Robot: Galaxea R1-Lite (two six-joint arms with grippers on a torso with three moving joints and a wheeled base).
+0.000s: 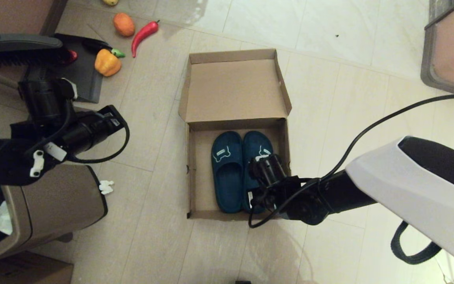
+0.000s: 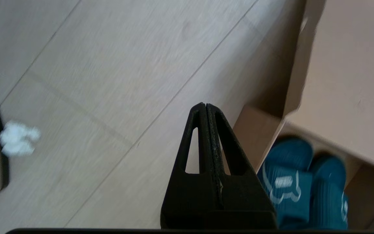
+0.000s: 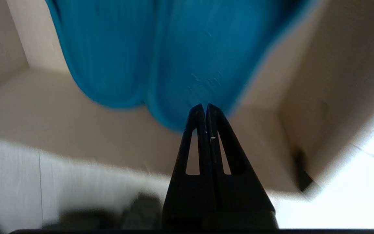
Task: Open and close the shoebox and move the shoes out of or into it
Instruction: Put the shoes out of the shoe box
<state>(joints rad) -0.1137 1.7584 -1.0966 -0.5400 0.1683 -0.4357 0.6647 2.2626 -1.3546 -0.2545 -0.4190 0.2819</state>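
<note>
So the plain brown cardboard shoebox (image 1: 237,134) sits on the pale tile floor in the middle of the head view, hinged lid thrown back toward the top of the frame. The pair of dark teal-blue rubber slide sandals (image 1: 240,170) lies inside, side by side and touching, toes toward the lid, toward the right half of the box.

The right gripper (image 3: 205,109) hangs over the box at lower centre of the head view, above the heel of the right-hand sandal. Its fingers are pressed flat together with nothing between them, so it's clenched on air. The left gripper (image 2: 205,107) is clenched empty too, parked off at the left of the head view above the floor, next to the brown plastic trash bin (image 1: 41,205).

My guess is the step is getting the sandals out, or closing up if they just went in; can't tell which. If it's pulling them out: spread the fingers before dropping, come down over the wide strap or the heel rim of the right-hand sandal, and lift straight up so it doesn't drag its twin or snag the box's right wall, which is close by. Taking one sandal at a time looks safer.
</note>
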